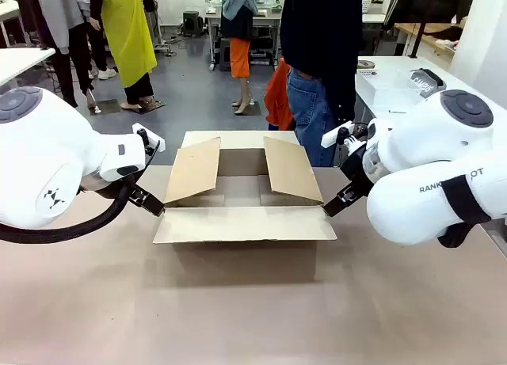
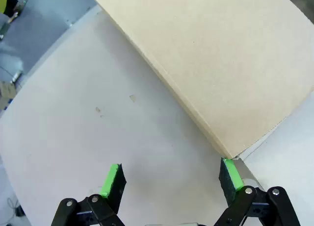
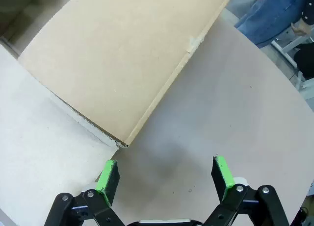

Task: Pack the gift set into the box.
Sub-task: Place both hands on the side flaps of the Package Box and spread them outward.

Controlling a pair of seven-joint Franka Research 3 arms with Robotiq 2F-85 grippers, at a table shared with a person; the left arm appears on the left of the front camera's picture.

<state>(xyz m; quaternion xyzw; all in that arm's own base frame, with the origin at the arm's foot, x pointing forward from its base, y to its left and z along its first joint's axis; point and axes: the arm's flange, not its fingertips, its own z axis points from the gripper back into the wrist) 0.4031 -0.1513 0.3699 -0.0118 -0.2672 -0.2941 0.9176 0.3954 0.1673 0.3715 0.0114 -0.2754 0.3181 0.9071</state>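
Now we begin at the left pincer (image 2: 170, 176): its jaws stand wide apart with nothing between the green pads (image 2: 112, 179), only bare bench (image 2: 98, 128) under them. One pad tip sits just beside a corner of the box (image 2: 211, 54); we cannot tell whether it touches the cardboard edge. The right pincer (image 3: 165, 172) is likewise spread open and empty, with one pad just beside another corner of the carton, whose long edge runs away from it at a slant.

Seen from the front, the left pincer (image 1: 146, 199) is at the near left corner of the box (image 1: 242, 254) and the right pincer (image 1: 341, 199) at the near right corner, each close beside the end of the near flap (image 1: 244, 224), which lies folded out flat toward us. The two side flaps (image 1: 194, 171) stand raised at a slant, and the far flap is folded away, so the mouth is open between them.

Outward, the bench is bare on the near side and to both sides of the carton. A person (image 1: 321, 64) stands at the far edge, right of the middle.
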